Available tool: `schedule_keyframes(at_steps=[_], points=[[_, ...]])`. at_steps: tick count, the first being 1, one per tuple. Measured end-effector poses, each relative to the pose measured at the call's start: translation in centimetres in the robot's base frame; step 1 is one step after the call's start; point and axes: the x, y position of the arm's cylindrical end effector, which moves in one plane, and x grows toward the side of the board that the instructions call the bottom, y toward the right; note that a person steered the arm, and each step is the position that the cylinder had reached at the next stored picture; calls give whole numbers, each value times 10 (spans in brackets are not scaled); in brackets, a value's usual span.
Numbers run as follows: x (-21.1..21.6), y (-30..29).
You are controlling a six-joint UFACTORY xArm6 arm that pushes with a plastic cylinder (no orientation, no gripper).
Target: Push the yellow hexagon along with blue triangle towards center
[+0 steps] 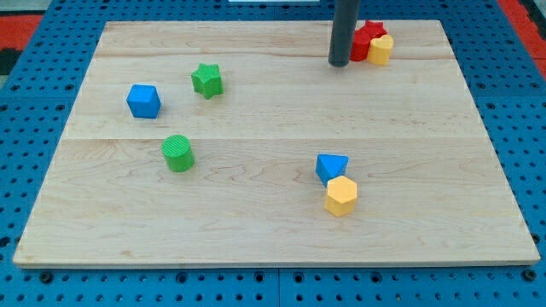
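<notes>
The yellow hexagon (340, 195) lies in the lower right part of the wooden board (273, 222), touching the blue triangle (331, 166) just above and to its left. My tip (339, 62) is near the view's top, far above both blocks, right beside a red block (367, 38) and a small yellow block (380, 49). The rod rises out of the view's top edge.
A blue cube (143, 101) sits at the left. A green star (206, 80) is to its upper right. A green cylinder (178, 153) lies left of the middle. The board rests on a blue pegboard table (26, 128).
</notes>
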Motion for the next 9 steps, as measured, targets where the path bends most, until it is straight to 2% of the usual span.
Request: schedule_keyframes(at_steps=[4, 5, 6, 9], points=[[233, 53], [253, 13], [255, -10], [215, -29]])
